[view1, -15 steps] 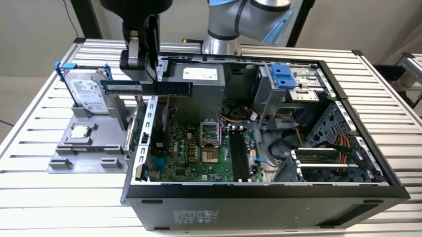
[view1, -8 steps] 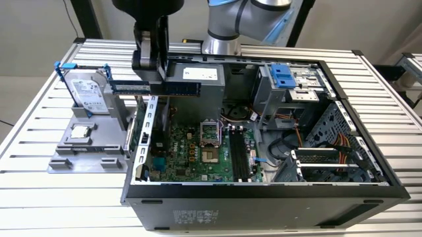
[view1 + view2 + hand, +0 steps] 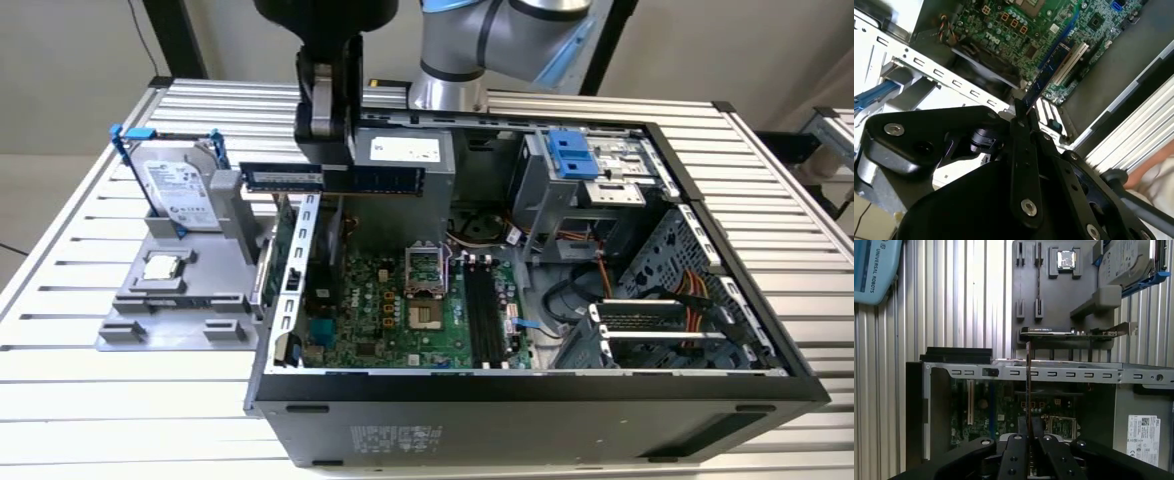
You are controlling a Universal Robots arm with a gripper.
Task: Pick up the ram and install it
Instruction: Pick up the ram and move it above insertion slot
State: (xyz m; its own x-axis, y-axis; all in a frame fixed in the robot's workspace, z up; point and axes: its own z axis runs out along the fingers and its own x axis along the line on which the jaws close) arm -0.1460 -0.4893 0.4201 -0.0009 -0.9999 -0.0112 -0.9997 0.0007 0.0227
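Note:
My gripper (image 3: 328, 172) is shut on the ram (image 3: 390, 180), a long dark blue stick held level above the back left corner of the open computer case (image 3: 534, 385). In the first wrist view the ram shows edge-on (image 3: 1028, 385) (image 3: 1048, 67), sticking out from between the black fingers (image 3: 1015, 452). The motherboard (image 3: 387, 310) lies on the case floor below. Its long black memory slots (image 3: 483, 310) sit further toward the exterior view's right and nearer the front.
A grey holder (image 3: 160, 320) stands left of the case in the exterior view. It carries a silver hard drive with a blue bracket (image 3: 180, 190) and a small square processor chip (image 3: 163, 266). Cables and a drive cage (image 3: 587, 165) fill the case's right side.

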